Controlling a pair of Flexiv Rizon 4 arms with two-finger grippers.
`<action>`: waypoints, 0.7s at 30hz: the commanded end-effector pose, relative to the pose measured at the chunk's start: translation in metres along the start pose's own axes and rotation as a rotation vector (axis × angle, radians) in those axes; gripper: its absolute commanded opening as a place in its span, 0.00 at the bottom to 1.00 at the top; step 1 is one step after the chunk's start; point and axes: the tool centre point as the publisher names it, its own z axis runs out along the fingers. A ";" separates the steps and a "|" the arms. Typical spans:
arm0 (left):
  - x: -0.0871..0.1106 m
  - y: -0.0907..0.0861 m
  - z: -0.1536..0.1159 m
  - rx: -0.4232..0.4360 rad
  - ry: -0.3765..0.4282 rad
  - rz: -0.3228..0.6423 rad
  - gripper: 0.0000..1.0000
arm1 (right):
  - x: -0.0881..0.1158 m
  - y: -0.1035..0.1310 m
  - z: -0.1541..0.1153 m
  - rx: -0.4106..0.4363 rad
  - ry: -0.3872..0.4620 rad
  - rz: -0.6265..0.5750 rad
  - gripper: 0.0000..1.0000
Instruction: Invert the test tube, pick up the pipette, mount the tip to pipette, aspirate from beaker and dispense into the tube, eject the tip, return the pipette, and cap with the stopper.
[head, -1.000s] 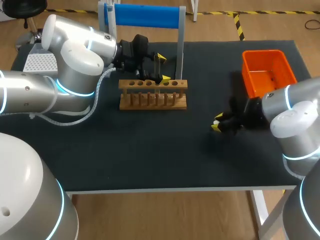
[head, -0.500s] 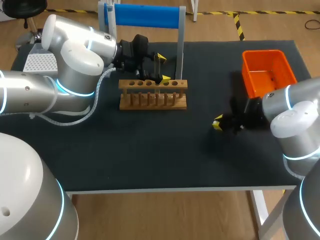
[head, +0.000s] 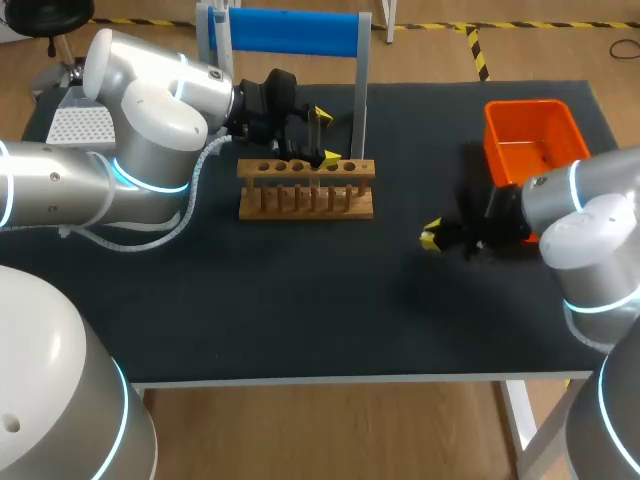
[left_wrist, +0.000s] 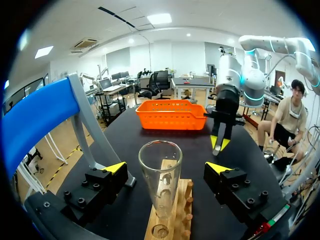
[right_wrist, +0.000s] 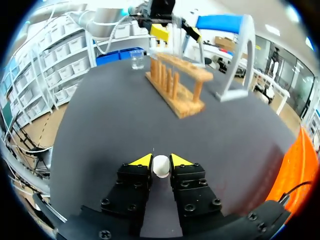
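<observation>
The right claw (right_wrist: 161, 161) is narrow and holds the small white stopper (right_wrist: 161, 166) between its yellow tips, at the middle right of the head view. The test tube (left_wrist: 160, 172) stands upright in the wooden rack (head: 305, 190) at the upper middle, its mouth open upward, well apart from the stopper and to its upper left. The left claw (head: 327, 136) is wide on both sides of the tube and does not touch it. The tube is clear glass; I cannot tell if it holds liquid. In my judgement, the stopper must come above the mouth.
</observation>
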 end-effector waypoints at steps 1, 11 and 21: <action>-0.001 0.000 0.001 0.000 0.002 0.000 1.00 | -0.016 0.041 -0.037 0.037 0.098 -0.057 0.00; -0.001 0.000 0.001 0.000 0.002 0.000 1.00 | -0.030 0.132 -0.077 0.043 0.152 -0.194 0.00; -0.001 0.000 0.001 0.000 0.002 0.000 1.00 | -0.030 0.132 -0.077 0.043 0.152 -0.194 0.00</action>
